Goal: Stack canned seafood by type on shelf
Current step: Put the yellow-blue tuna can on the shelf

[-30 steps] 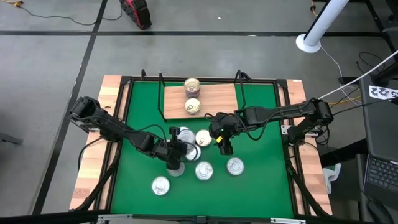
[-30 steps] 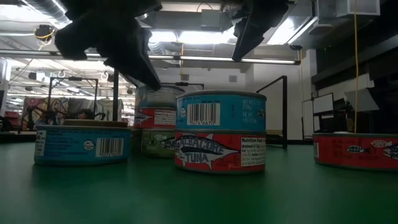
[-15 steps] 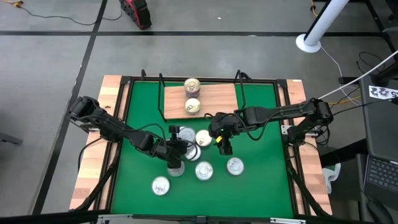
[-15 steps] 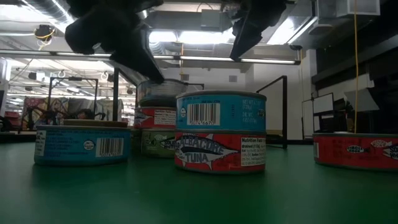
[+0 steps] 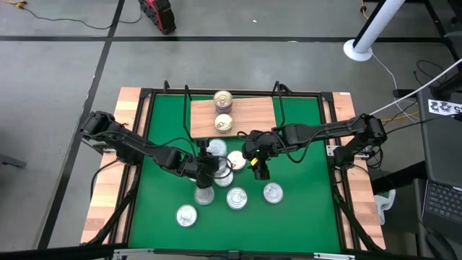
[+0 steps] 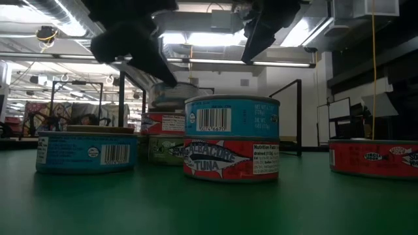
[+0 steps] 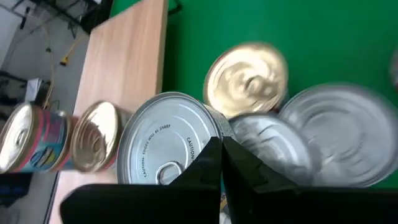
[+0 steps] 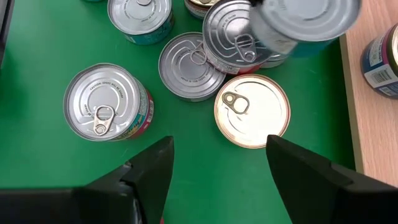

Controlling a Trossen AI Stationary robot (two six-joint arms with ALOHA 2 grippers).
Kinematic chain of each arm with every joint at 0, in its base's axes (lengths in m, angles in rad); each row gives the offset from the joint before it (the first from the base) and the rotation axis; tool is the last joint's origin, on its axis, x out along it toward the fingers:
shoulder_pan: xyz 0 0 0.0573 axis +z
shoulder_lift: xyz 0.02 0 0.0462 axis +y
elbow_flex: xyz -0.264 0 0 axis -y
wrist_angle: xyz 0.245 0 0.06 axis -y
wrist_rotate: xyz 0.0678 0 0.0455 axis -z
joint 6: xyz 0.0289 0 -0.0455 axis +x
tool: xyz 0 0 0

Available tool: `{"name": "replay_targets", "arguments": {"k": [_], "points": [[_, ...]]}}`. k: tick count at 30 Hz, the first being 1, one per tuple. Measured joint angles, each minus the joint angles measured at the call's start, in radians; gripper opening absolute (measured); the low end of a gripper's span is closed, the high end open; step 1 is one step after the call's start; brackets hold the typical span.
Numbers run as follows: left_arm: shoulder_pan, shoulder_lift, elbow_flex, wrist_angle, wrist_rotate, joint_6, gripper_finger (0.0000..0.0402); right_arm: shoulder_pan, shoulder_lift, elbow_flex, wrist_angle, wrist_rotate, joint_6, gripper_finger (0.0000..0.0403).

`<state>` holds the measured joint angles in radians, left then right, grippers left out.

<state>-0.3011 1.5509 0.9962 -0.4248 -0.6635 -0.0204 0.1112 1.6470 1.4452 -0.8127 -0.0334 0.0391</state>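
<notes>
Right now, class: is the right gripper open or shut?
Open. The right gripper hovers with its fingers spread wide, empty, above the gold-lidded can on the green mat.

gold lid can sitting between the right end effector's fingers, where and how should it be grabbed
Grip the gold-lid can across its round side wall, coming straight down from above. It sits upright with the flat lid facing up, and the right end effector is open above it. One finger fits on the bare green mat, but silver-lid cans crowd the far side, so that gap looks tight.
</notes>
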Motion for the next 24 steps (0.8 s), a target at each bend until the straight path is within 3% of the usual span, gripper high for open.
{"name": "replay_targets", "arguments": {"k": [24], "points": [[0.247,0.0,-0.006,-0.174,0.001,-0.006,0.0,0.0,0.0,0.0,0.0,0.0,-0.02,0.0255]]}}
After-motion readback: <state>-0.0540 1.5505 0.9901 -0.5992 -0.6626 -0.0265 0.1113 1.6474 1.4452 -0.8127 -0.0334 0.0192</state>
